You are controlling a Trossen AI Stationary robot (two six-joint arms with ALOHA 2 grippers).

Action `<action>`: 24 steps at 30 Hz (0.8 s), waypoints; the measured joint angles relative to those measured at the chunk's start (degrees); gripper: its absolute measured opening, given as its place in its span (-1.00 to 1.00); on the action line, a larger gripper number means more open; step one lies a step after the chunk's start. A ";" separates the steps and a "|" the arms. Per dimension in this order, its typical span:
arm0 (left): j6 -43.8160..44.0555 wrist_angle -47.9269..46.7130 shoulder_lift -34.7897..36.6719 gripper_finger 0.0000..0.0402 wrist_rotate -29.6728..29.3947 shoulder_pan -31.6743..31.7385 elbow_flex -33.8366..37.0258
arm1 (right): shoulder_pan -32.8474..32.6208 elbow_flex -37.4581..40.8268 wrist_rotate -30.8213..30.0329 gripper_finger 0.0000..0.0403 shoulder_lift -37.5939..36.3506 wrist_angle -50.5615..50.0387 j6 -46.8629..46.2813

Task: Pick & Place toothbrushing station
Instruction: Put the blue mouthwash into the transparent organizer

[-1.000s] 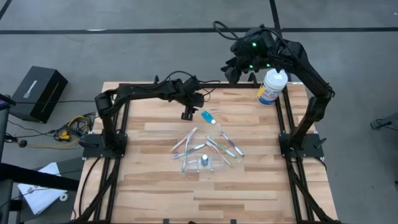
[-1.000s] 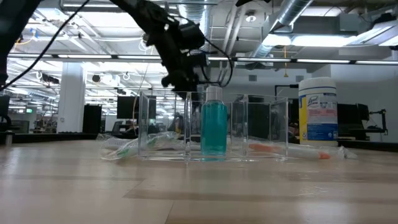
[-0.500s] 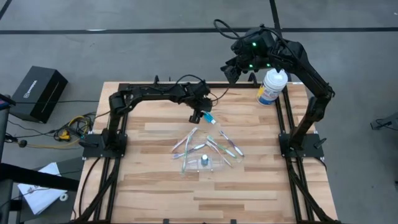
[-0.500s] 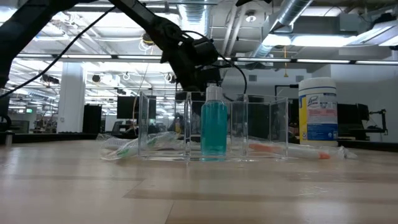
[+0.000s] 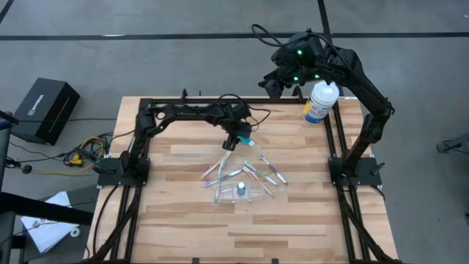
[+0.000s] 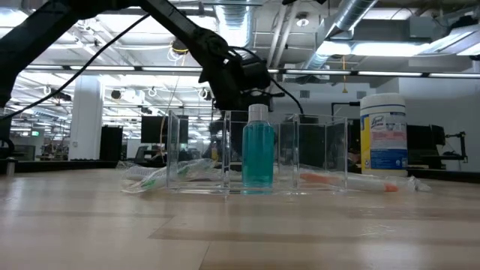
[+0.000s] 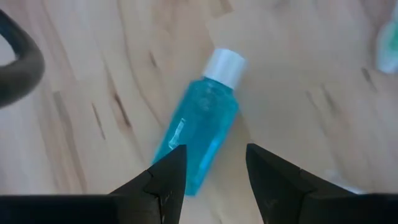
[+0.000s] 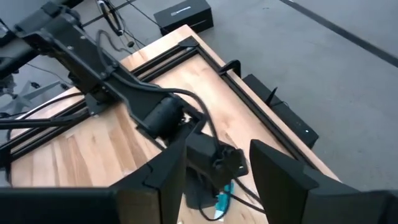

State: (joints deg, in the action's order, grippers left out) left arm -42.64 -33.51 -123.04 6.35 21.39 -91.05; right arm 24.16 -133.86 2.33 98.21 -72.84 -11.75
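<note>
A small teal tube with a white cap (image 7: 202,137) lies flat on the wooden table; it also shows in the high view (image 5: 248,141). My left gripper (image 7: 214,155) is open just above it, one finger on either side of the tube's end away from the cap, touching nothing; it shows in the high view (image 5: 233,142) too. The clear plastic container (image 5: 238,193) stands nearer, with an upright teal bottle (image 6: 259,154) in it. Several thin toothbrushes (image 5: 220,167) lie around it. My right gripper (image 5: 282,79) is open, high over the table's far right edge.
A large white tub with a blue-yellow label (image 5: 321,101) stands at the table's far right corner. More toothbrushes (image 5: 270,173) lie right of the container. Black frame rails run along the table's left, right and far edges. A black box (image 5: 45,108) sits on the floor at left.
My left gripper has moved toward the table's right edge and down a little, from left of the lying teal tube to right over it. The tube, the container and the toothbrushes have stayed where they were.
</note>
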 joint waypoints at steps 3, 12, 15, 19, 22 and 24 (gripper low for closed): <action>1.21 -0.22 -0.76 -0.21 -0.06 0.71 -0.04 | 0.00 0.00 1.55 -0.17 0.00 0.00 0.10; 0.36 0.53 -0.85 -0.21 -1.56 -0.14 -0.04 | -0.02 0.00 3.34 -0.17 0.00 -0.01 0.79; -0.47 1.93 -0.86 -0.21 -2.28 -0.68 -0.02 | -0.02 0.00 3.83 -0.18 0.00 0.00 1.19; -0.73 2.81 -0.86 -0.21 -5.11 -1.63 -0.02 | -0.02 0.00 3.97 -0.18 0.00 0.00 1.38; -0.99 3.08 -0.86 -0.21 -6.23 -1.76 -0.02 | 0.02 0.00 5.38 -0.19 0.00 0.00 1.73; -1.04 2.95 -0.86 -0.21 -6.23 -1.50 -0.02 | 0.02 0.00 5.77 -0.19 0.00 0.00 1.76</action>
State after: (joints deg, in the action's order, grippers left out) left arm -43.68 -30.57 -123.90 0.12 19.89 -91.07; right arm 24.18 -133.86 8.10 98.21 -72.84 -9.99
